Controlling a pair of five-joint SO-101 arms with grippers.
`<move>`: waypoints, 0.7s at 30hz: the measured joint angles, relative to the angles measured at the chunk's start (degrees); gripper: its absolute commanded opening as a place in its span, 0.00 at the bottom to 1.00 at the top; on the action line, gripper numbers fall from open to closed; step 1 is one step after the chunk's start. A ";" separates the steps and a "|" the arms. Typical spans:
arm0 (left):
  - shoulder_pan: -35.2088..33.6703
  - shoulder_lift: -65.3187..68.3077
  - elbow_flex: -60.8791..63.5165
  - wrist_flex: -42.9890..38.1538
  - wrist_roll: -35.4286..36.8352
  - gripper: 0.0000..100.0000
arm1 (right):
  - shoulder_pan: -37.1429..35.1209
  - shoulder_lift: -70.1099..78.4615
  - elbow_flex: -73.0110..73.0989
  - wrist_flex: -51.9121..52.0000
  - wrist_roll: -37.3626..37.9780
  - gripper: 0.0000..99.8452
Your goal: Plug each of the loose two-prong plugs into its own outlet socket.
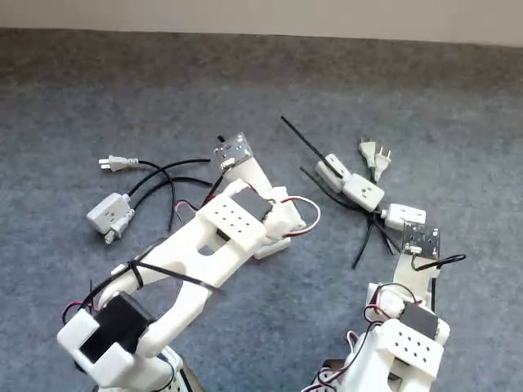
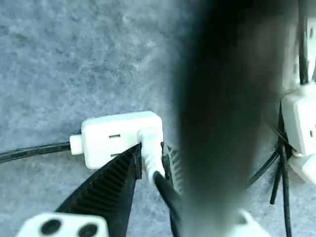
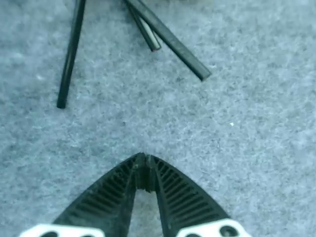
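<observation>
My left gripper (image 2: 152, 160) is shut on a white two-prong plug (image 2: 149, 148), whose front end touches the side of a white outlet socket (image 2: 116, 137) lying on the carpet. In the high view the left gripper (image 1: 232, 159) is at mid-table. My right gripper (image 3: 145, 174) is shut on nothing, just above bare carpet near black cable ends (image 3: 170, 37); from above the right gripper (image 1: 420, 243) sits beside a white socket (image 1: 404, 216). A loose plug (image 1: 118, 163) lies far left, and another loose plug (image 1: 374, 153) lies right of centre.
A socket (image 1: 109, 212) lies at the left with a plug (image 1: 122, 229) beside it. Three more sockets (image 1: 364, 192) and black cables (image 1: 167, 184) are spread over the grey carpet (image 1: 73, 98). A blurred dark cable (image 2: 217, 98) hangs close before the left wrist camera.
</observation>
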 measured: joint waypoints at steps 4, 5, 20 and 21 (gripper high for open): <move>0.53 0.09 -0.09 0.00 -1.85 0.01 | 0.00 0.00 0.00 0.00 0.00 0.01; 0.53 0.18 -0.09 0.00 -2.02 0.01 | 0.00 0.00 0.00 0.00 0.00 0.01; -4.04 0.88 -1.67 18.20 -13.19 0.01 | 0.00 -0.09 0.00 0.00 0.00 0.01; -4.92 0.88 -1.67 19.69 -14.42 0.01 | 0.00 -0.09 0.00 0.00 0.00 0.01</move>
